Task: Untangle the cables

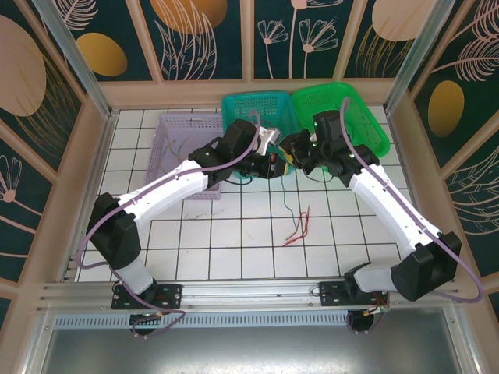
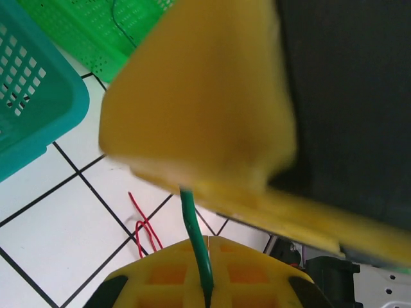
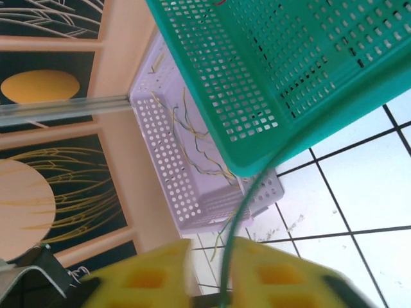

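Left end effector (image 2: 209,260) clamped on green cable, right end effector (image 3: 223,260) closing on it; red cable (image 1: 300,230) loose on worktop (image 1: 234,234).

red cable (image 1: 300,228) — kinked, flat on white tiles (image 1: 234,234) | green cable (image 2: 192,237) — thin, lifted, gently curved | yellow and pale cables (image 3: 196,144) loosely tangled in lavender basket (image 3: 160,151)
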`<action>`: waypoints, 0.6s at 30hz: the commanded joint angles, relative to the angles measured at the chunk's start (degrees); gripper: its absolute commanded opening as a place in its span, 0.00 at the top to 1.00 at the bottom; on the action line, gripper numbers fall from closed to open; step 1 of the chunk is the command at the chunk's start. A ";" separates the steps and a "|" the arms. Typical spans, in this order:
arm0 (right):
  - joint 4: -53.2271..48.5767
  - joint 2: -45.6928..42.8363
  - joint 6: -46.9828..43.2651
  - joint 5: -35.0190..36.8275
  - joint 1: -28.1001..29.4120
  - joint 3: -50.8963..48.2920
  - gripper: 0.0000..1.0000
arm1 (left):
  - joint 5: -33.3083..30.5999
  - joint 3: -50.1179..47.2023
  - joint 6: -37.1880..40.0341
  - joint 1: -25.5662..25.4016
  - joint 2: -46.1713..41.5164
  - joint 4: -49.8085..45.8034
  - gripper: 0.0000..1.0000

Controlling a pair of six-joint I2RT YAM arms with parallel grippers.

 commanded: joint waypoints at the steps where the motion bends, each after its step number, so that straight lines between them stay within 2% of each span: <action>1: 1.34 -0.74 -1.55 0.53 0.77 -1.34 0.98 | 0.93 2.40 1.38 0.38 2.10 -0.71 1.00; 5: -3.44 1.93 -13.84 7.37 -1.07 5.60 1.00 | 0.95 2.83 1.47 0.30 2.01 -1.38 1.00; 6: -4.39 2.89 -17.83 8.23 -2.41 7.97 1.00 | 0.53 3.31 1.42 0.34 1.94 -1.94 0.96; 8: -6.82 5.12 -24.42 8.74 -5.60 12.85 1.00 | 0.01 4.62 0.91 0.31 1.72 -3.00 0.69; 9: -8.54 6.58 -27.27 8.73 -7.55 15.82 1.00 | -0.83 5.30 0.64 0.38 1.40 -3.54 0.60; 11: -11.12 9.07 -31.68 8.86 -11.36 20.92 1.00 | -3.93 6.56 0.41 0.37 1.21 -5.22 0.48; 13: -12.94 11.71 -35.47 9.67 -14.62 25.64 1.00 | -6.32 7.50 0.20 0.72 -0.86 -6.78 0.44; 18: -12.06 21.02 -45.16 11.78 -21.04 35.87 1.00 | -10.15 5.63 -2.11 2.11 -3.72 -7.47 0.42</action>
